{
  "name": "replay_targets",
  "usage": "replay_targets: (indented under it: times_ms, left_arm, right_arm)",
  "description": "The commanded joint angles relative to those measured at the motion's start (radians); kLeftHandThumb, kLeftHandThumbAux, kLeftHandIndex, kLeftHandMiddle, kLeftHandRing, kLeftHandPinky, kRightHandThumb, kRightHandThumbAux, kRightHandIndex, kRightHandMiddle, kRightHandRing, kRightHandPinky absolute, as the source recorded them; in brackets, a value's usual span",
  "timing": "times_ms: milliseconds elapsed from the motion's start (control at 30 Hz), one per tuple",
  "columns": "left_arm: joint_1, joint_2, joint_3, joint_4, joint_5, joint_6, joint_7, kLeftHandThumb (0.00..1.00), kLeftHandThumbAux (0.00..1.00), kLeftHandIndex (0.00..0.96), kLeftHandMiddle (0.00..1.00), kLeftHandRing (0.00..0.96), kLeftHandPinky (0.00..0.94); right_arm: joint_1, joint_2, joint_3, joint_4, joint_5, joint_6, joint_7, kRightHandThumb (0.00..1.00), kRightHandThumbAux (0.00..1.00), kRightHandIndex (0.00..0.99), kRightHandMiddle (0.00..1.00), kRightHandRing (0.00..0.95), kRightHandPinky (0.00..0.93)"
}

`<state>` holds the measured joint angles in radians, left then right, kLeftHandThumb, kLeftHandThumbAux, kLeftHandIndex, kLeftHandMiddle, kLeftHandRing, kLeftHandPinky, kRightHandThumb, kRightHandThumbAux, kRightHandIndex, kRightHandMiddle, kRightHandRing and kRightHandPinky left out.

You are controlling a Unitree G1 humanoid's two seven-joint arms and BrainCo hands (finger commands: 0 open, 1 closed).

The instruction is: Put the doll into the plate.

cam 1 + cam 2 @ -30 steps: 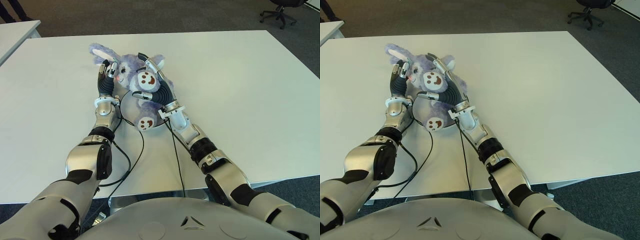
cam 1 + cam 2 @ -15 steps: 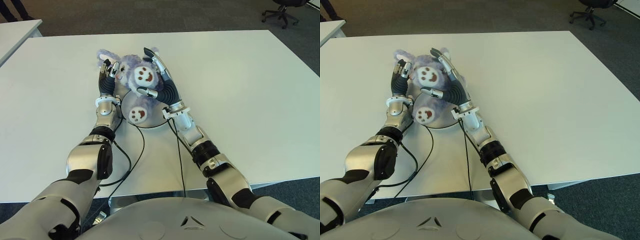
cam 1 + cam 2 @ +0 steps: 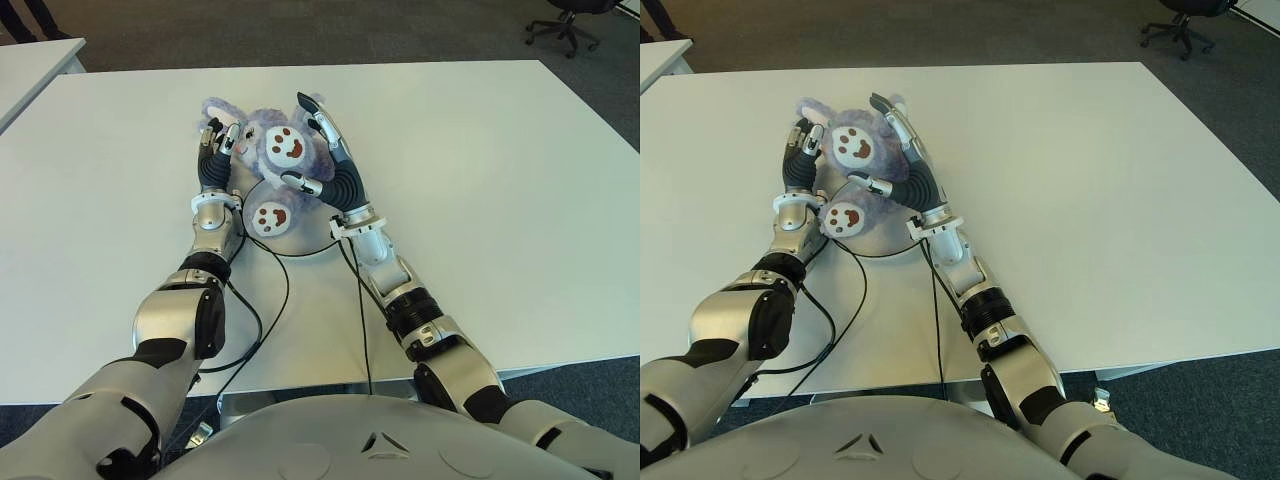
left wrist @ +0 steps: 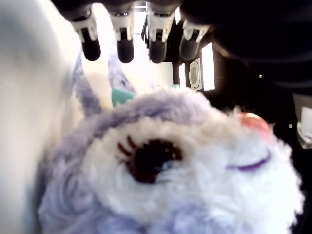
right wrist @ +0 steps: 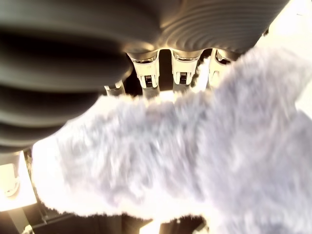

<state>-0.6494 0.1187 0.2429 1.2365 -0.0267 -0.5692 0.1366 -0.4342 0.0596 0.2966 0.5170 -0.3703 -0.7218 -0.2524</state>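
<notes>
A purple plush bunny doll (image 3: pixel 268 165) lies on its back over a round grey plate (image 3: pixel 308 232) with a dark rim, its paw soles facing up. The plate is near the table's middle, slightly left. My left hand (image 3: pixel 215 150) is against the doll's head on the left side, its fingers (image 4: pixel 122 39) stretched out above the face. On the right side my right hand (image 3: pixel 308 145) lies flat against the doll's body. Its fingers (image 5: pixel 178 66) are straight along the fur and the thumb rests over the belly. The doll hides most of the plate.
The white table (image 3: pixel 480 180) stretches wide to the right and front. Black cables (image 3: pixel 270 300) run from both wrists back over the front edge. A second table (image 3: pixel 30 60) stands at the far left and an office chair (image 3: pixel 565 15) at the far right.
The doll's feet have shifted slightly left and forward over the plate, both soles still up. My right hand has moved forward and its fingers have straightened; the left hand has barely shifted.
</notes>
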Motion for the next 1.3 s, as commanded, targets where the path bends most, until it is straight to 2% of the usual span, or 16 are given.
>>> replay_targets:
  times_ms: [33, 500, 733, 1000, 1100, 1200, 1300]
  left_arm:
    - [0.139, -0.04, -0.015, 0.08, 0.02, 0.048, 0.008, 0.0, 0.396, 0.0, 0.071, 0.055, 0.007]
    - [0.137, -0.04, 0.0, 0.077, -0.002, 0.04, -0.016, 0.0, 0.375, 0.0, 0.086, 0.077, 0.062]
    - [0.141, -0.038, -0.004, 0.077, 0.007, 0.015, -0.016, 0.0, 0.352, 0.0, 0.093, 0.084, 0.052]
    - [0.142, -0.034, -0.011, 0.078, 0.019, 0.008, -0.007, 0.0, 0.346, 0.0, 0.101, 0.085, 0.031]
    - [0.14, -0.034, -0.014, 0.078, 0.022, 0.008, 0.001, 0.0, 0.357, 0.0, 0.115, 0.102, 0.045]
    - [0.134, -0.037, -0.013, 0.077, 0.019, 0.011, 0.006, 0.0, 0.371, 0.0, 0.126, 0.128, 0.099]
    - [0.131, -0.04, -0.012, 0.075, 0.016, 0.013, 0.007, 0.0, 0.375, 0.0, 0.123, 0.126, 0.096]
  right_arm:
    - [0.031, 0.001, -0.009, -0.001, 0.019, 0.018, 0.02, 0.142, 0.428, 0.0, 0.0, 0.0, 0.0]
    - [0.03, -0.002, -0.018, -0.022, 0.013, 0.046, 0.026, 0.135, 0.441, 0.0, 0.0, 0.0, 0.0]
    - [0.032, 0.0, -0.021, -0.03, 0.021, 0.052, 0.036, 0.135, 0.427, 0.0, 0.0, 0.0, 0.0]
    - [0.036, 0.001, -0.023, -0.044, 0.021, 0.062, 0.043, 0.112, 0.42, 0.0, 0.0, 0.0, 0.0]
    - [0.039, 0.002, -0.023, -0.05, 0.026, 0.062, 0.048, 0.101, 0.431, 0.0, 0.0, 0.0, 0.0]
    - [0.038, 0.004, -0.024, -0.046, 0.043, 0.047, 0.061, 0.062, 0.444, 0.0, 0.0, 0.0, 0.0]
    - [0.039, 0.007, -0.025, -0.046, 0.06, 0.035, 0.074, 0.044, 0.448, 0.0, 0.0, 0.0, 0.0]
